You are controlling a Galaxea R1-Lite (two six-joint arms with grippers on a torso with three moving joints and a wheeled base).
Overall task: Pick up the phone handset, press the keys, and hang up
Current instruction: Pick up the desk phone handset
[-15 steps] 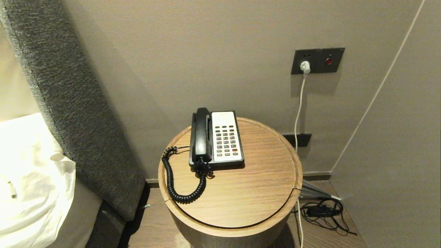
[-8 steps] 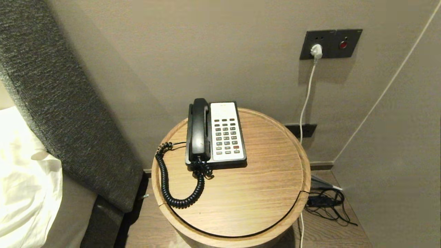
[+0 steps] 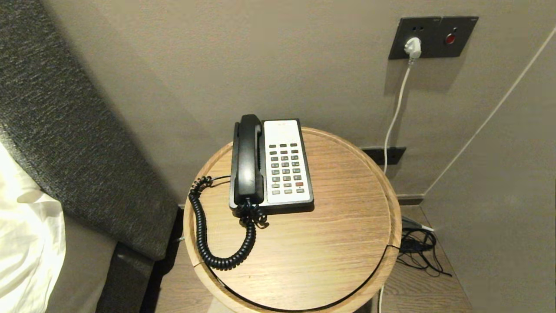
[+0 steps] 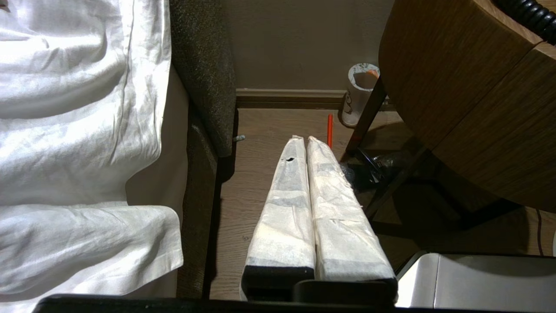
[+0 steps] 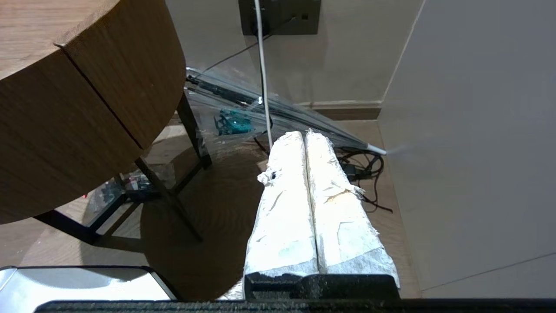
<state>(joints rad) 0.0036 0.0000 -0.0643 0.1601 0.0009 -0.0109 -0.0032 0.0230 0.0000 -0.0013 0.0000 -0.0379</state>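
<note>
Black phone handset point(image 3: 248, 160), wood-grain table point(image 3: 330, 243).

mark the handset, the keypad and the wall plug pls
handset point(image 3: 248, 161), head view, middle of its black grip
keypad point(image 3: 285, 168), head view, centre of the key block
wall plug point(image 3: 412, 45), head view, white plug body

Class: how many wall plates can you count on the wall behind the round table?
2: a dark double plate high on the wall with a white plug in it; a smaller plate low, behind the table. Others may be hidden.

Beige wall point(image 3: 260, 52), grey headboard point(image 3: 65, 130) at 9 o'clock, round wooden worktop point(image 3: 330, 243), wood floor point(image 3: 417, 291), socket plate point(image 3: 434, 30) at 1 o'clock.
</note>
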